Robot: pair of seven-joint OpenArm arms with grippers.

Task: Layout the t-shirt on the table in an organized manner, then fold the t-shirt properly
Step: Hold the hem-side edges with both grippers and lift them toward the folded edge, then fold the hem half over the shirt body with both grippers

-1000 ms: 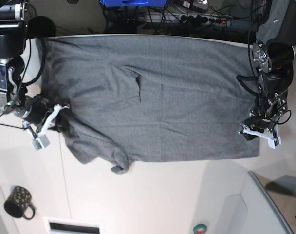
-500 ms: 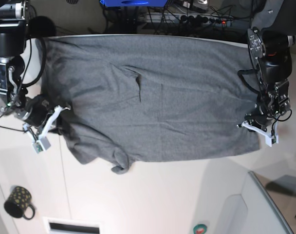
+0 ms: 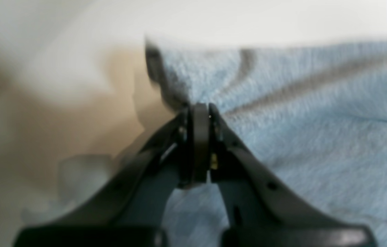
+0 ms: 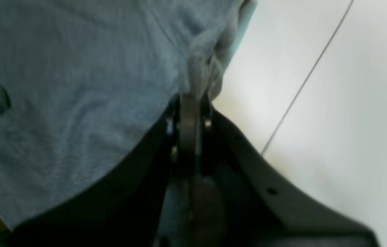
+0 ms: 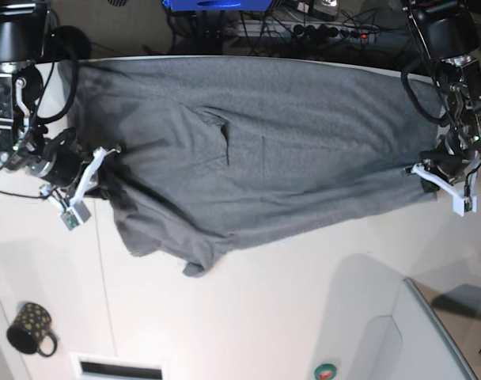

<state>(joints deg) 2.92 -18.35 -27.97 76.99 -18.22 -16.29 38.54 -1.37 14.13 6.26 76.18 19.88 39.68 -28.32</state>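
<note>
The t-shirt (image 5: 248,158) lies spread across the far half of the table (image 5: 264,317) in the base view, its near edge pulled taut between the two arms. A black dotted mug (image 5: 31,328) stands alone by the near corner, contents not visible. Left wrist view: the left gripper (image 3: 198,109) is clamped on a bunched edge of the shirt. Right wrist view: the right gripper (image 4: 190,99) is pinching a fold of the shirt too, white tabletop beside it

Base overhead; wrist views close, sharing t-shirt (image 5: 248,150).
</note>
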